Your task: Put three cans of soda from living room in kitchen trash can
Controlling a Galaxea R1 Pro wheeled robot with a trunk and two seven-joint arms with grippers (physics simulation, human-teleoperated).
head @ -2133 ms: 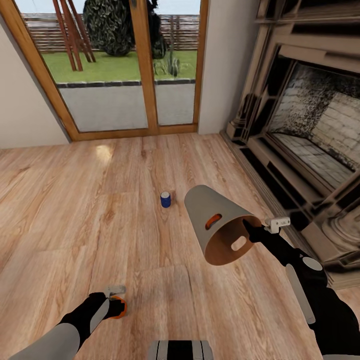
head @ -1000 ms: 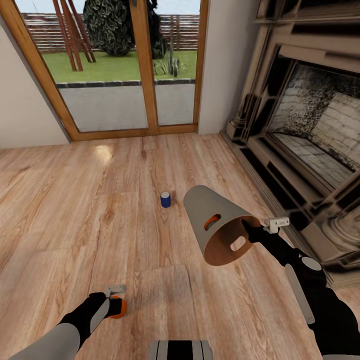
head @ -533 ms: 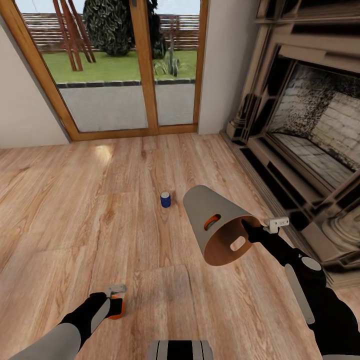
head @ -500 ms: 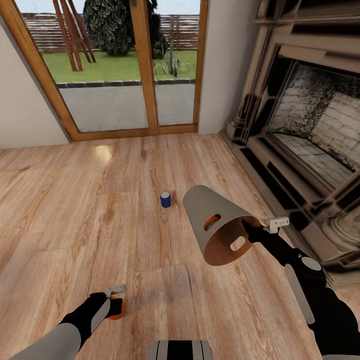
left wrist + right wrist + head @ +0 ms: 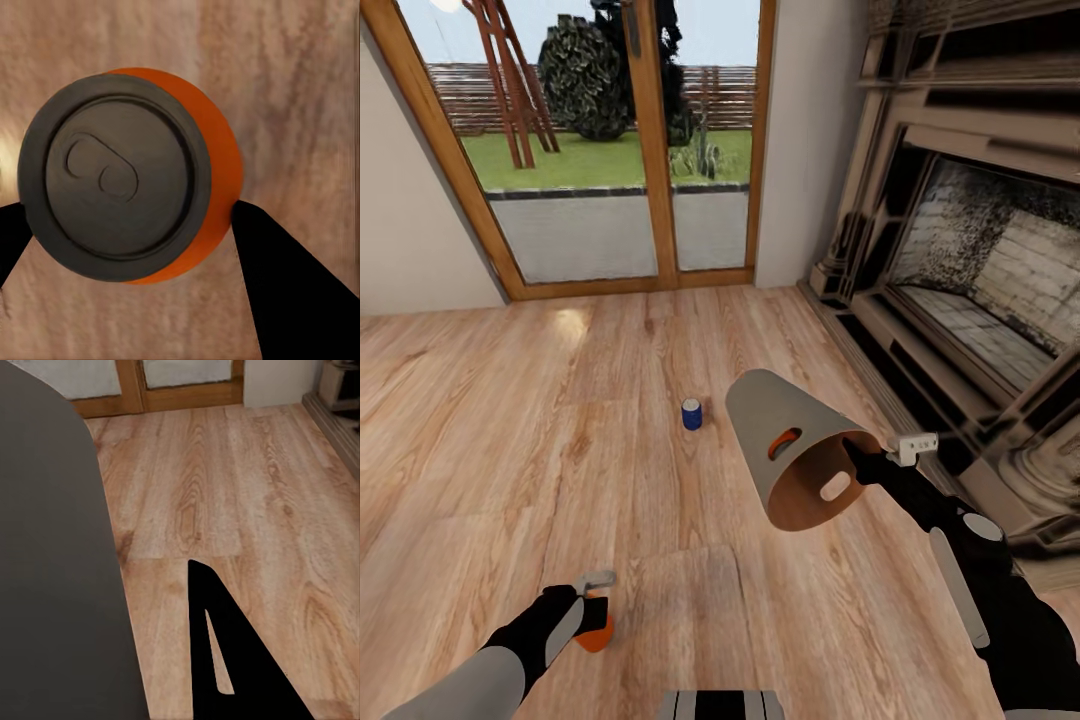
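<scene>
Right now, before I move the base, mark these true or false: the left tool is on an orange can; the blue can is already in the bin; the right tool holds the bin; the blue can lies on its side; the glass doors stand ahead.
1. The left tool is closed around an orange can. True: its fingers sit against both sides of the can.
2. The blue can is already in the bin. False: it is on the wood floor, apart from the bin.
3. The right tool holds the bin. True: it grips the rim, bin tilted.
4. The blue can lies on its side. False: it stands upright.
5. The glass doors stand ahead. True.
</scene>
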